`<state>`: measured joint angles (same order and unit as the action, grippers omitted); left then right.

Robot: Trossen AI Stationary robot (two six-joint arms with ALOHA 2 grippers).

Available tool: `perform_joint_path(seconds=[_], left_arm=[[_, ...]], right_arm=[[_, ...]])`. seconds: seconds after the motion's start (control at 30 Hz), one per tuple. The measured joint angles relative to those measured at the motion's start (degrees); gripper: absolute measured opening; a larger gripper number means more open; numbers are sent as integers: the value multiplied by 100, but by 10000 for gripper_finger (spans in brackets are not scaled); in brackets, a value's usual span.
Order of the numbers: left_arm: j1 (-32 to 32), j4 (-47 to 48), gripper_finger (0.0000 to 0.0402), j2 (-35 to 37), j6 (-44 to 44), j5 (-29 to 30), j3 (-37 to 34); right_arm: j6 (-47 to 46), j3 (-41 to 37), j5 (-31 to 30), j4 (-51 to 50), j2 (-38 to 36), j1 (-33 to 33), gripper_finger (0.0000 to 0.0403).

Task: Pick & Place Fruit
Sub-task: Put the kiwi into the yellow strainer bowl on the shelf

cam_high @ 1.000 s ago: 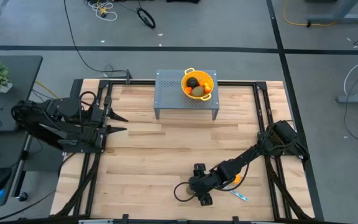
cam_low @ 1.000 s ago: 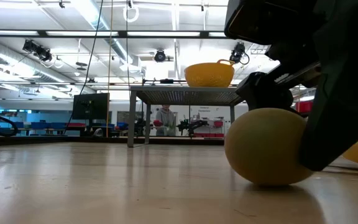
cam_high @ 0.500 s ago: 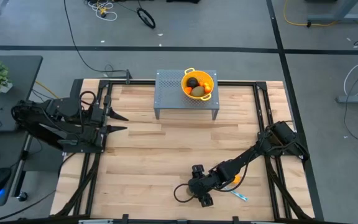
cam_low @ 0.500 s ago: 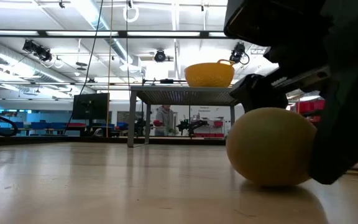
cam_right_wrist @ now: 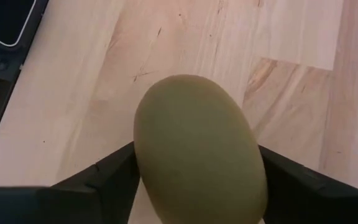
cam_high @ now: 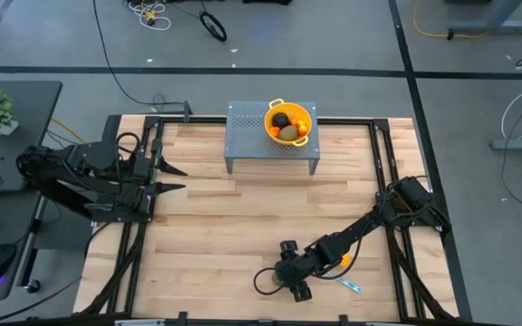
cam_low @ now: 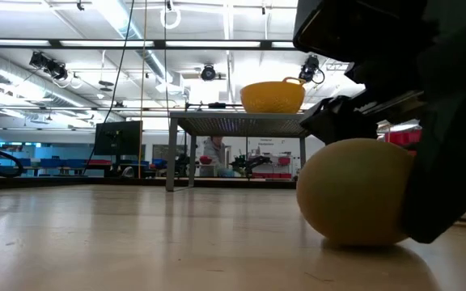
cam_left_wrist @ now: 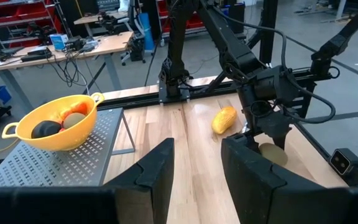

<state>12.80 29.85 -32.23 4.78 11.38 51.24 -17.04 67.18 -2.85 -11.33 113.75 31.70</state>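
My right gripper (cam_right_wrist: 197,186) is down at the table's near edge, fingers (cam_right_wrist: 101,180) on either side of an olive-green oval fruit (cam_right_wrist: 197,149). In the right wrist view both fingers look pressed to its flanks, though I can't say for sure that the grip is tight. The fruit rests on the wooden table (cam_high: 225,217), as the low view shows: its underside (cam_low: 354,194) meets the boards, with my dark finger against its right side.

From above the fruit is hidden under my wrist (cam_high: 295,270); only the arm shows. That view does show the yellow-orange oblong fruit (cam_high: 338,263) just beside the arm and the light-blue and white stick near it. The left wrist view shows the same oblong (cam_left_wrist: 224,119) lying apart from the green oval (cam_left_wrist: 272,154).

The yellow colander (cam_high: 288,122) sits on a grey perforated stand (cam_high: 247,136) at the far side. It holds a dark ball (cam_high: 281,119), another olive-green oval (cam_high: 289,133) and small orange pieces (cam_high: 303,128).

My left gripper (cam_high: 172,178) waits at the table's left edge, fingers (cam_left_wrist: 157,171) apart, holding nothing.
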Motion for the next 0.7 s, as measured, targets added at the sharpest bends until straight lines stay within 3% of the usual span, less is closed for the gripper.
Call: perform_joint_path(seconds=[0.17, 0.7], left_arm=[[0, 0, 141, 0, 0, 0, 0], [0, 0, 141, 0, -2, 0, 0]], right_arm=[[0, 0, 0, 2, 0, 0, 248], [-199, 0, -2, 4, -9, -22, 251]])
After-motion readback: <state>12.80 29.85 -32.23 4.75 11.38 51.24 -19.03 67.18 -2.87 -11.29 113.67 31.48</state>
